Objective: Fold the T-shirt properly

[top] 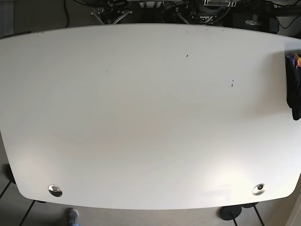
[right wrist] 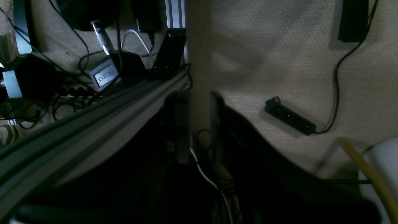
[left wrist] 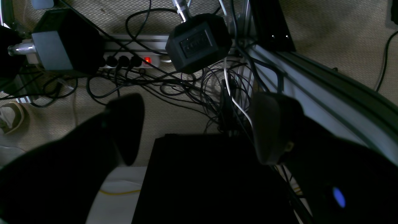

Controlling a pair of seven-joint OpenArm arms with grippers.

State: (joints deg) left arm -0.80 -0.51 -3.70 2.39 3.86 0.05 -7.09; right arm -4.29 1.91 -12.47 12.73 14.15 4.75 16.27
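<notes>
In the base view a dark T-shirt (top: 294, 89) lies bunched at the far right edge of the white table (top: 141, 117), partly cut off by the frame, with a small coloured patch at its top. Both arms appear at the top edge of that view. In the left wrist view my left gripper (left wrist: 199, 130) hangs over the floor, its dark fingers (left wrist: 126, 124) wide apart and nothing between them. In the right wrist view my right gripper (right wrist: 200, 124) also points at the floor beside a frame rail. A narrow gap separates its fingers (right wrist: 178, 121), and they hold nothing.
Under the left gripper are a tangle of cables (left wrist: 186, 84), a power strip with a red switch (left wrist: 133, 60), black weights (left wrist: 199, 43) and a black box (left wrist: 202, 177). The right wrist view shows an aluminium rail (right wrist: 93, 124) and a black power strip (right wrist: 290, 119) on carpet.
</notes>
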